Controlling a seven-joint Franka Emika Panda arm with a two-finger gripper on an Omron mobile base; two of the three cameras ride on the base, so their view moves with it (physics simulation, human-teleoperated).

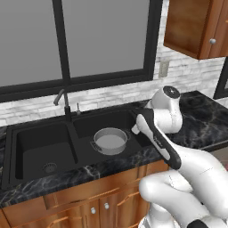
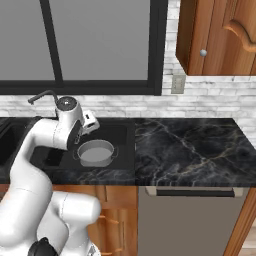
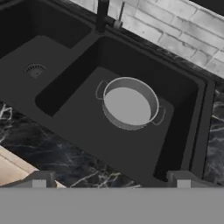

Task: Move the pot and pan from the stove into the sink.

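Sitting upright on the floor of the right-hand basin of the sink (image 1: pixel 26 133), the pot (image 1: pixel 110 140) shows its pale grey inside and its two small loop handles, one at each side. In the hand view the pot (image 3: pixel 130 103) lies near the middle of that basin, clear of all four walls, while the other basin holds a round drain (image 3: pixel 34 69) near its centre. The faucet (image 1: pixel 63 100) rises from the back edge of the sink at the divider between the two basins, its curved neck leaning toward the left basin. The gripper (image 3: pixel 111 180) hangs above the front edge of the sink with its jaws spread wide and nothing between them; the two dark fingertips (image 3: pixel 40 179) stand well apart over the black marble counter (image 3: pixel 52 153), short of the pot and not touching it. In the right base view the white arm bends over the left part of the counter (image 2: pixel 190 145), its hand close above the pot (image 2: pixel 95 153). A wooden wall cabinet (image 2: pixel 220 35) hangs at the upper right, above the white brick backsplash (image 2: pixel 210 97).
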